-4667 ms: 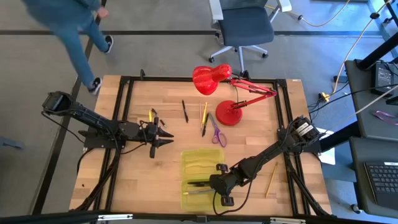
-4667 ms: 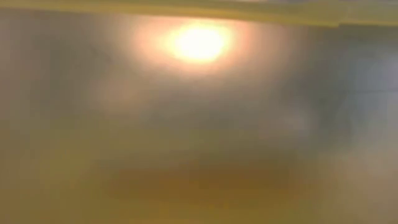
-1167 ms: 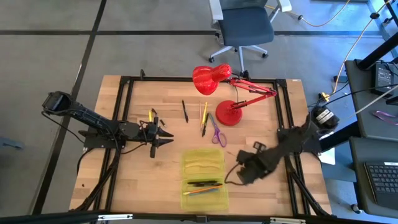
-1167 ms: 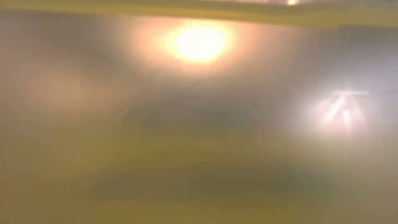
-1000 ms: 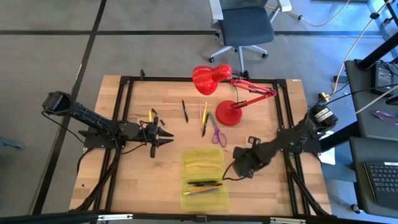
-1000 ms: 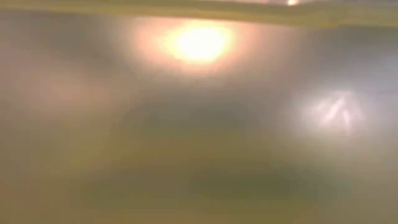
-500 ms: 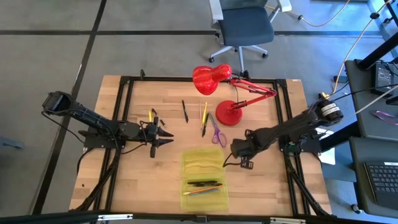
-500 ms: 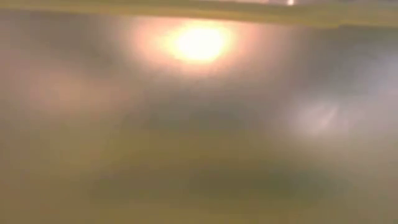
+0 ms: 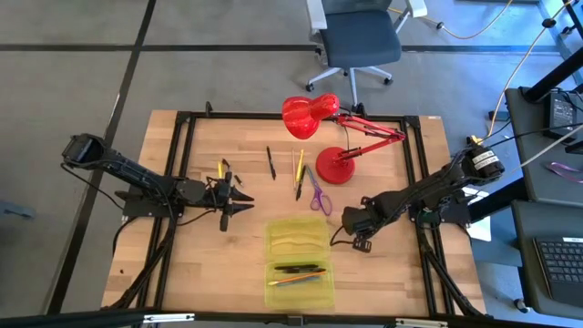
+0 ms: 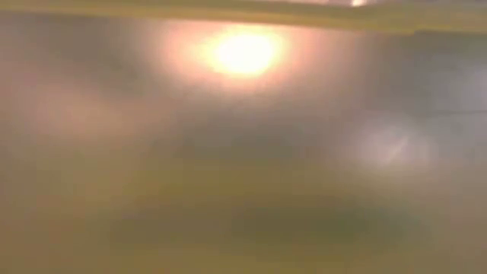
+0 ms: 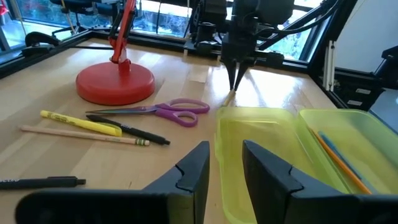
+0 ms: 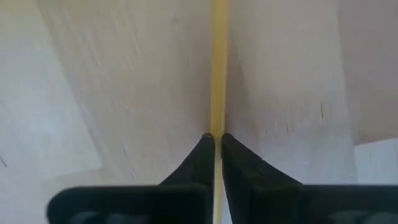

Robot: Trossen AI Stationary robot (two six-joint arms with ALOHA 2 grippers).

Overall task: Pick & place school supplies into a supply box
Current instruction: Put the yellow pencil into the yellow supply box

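The yellow-green supply box (image 9: 296,239) lies open at the table's near middle, and its near half holds several pens (image 9: 298,273). My right gripper (image 9: 352,226) hangs just right of the box's far half, shut on a yellow pencil (image 12: 217,74). Purple-handled scissors (image 9: 317,193), yellow pencils (image 9: 298,167) and black pens (image 9: 271,162) lie flat on the wood beyond the box. My left gripper (image 9: 244,202) waits open left of the box, level with the table, and a small yellow item (image 9: 221,169) lies beside it. The low view shows only blur. My right gripper pinches the yellow pencil (image 12: 217,118) between its two fingertips (image 12: 202,149). The pencil runs in line with the gap and on past the fingertips. In the left wrist view the fingers (image 11: 239,65) point down from above. The pencil's lower end (image 11: 231,94) is by the box's far rim; whether it touches the table I cannot tell.
A red desk lamp (image 9: 335,167) stands on its round base beyond the scissors, with its head (image 9: 308,114) toward the far edge. Black frame rails (image 9: 182,164) run along the table's sides. Bare wood lies right of the box (image 9: 383,273).
My right gripper has moved from beside the box's right side toward the table's far edge, ending by the far right corner of the box, with its arm swinging up and back. The left arm has kept still.
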